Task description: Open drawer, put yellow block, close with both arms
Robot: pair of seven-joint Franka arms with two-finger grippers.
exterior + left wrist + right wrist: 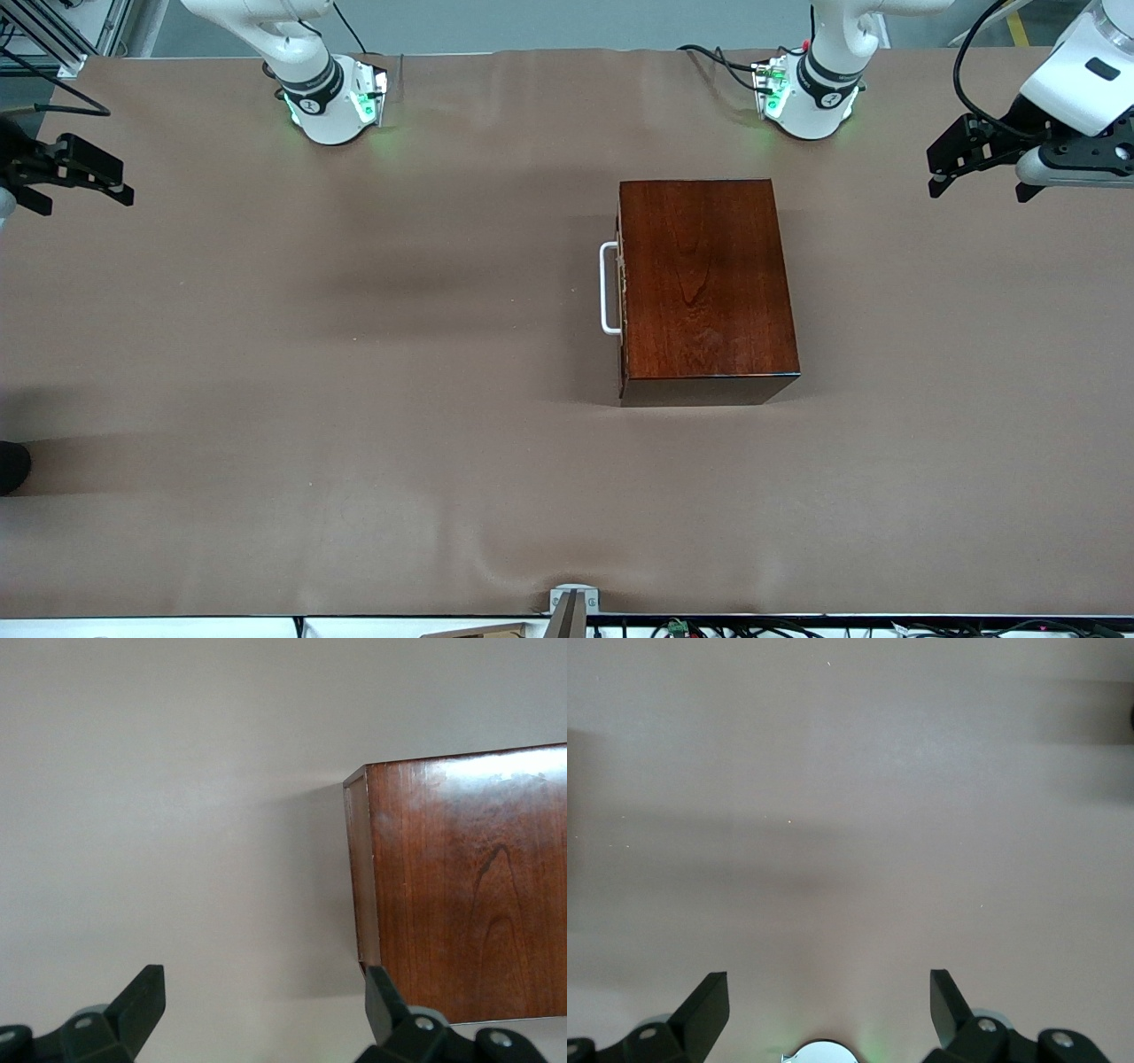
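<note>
Nearest my front camera is a small grey bracket [573, 601] clamped on the table edge, then bare brown table cover [310, 425] up to the wooden box [704, 283], which sits toward the left arm's end of the table, flat on the cover. Its drawer [622, 292] is pushed fully in, front flush with the box, white handle [608, 288] sticking out toward the right arm's end. I see no yellow block in any view, can't tell where it is. Left gripper [979, 168] hangs in the air over the table's left-arm end, well apart from the box, fingers spread wide with nothing between them; left wrist view shows both fingers [137, 1001] apart with the box [461, 886] past them. Right gripper [75, 173] hangs over the right-arm end of the table, also wide and holding nothing; right wrist view shows its fingers [704, 1005] apart over bare cover [850, 815]. Both arms are waiting, touching nothing
</note>
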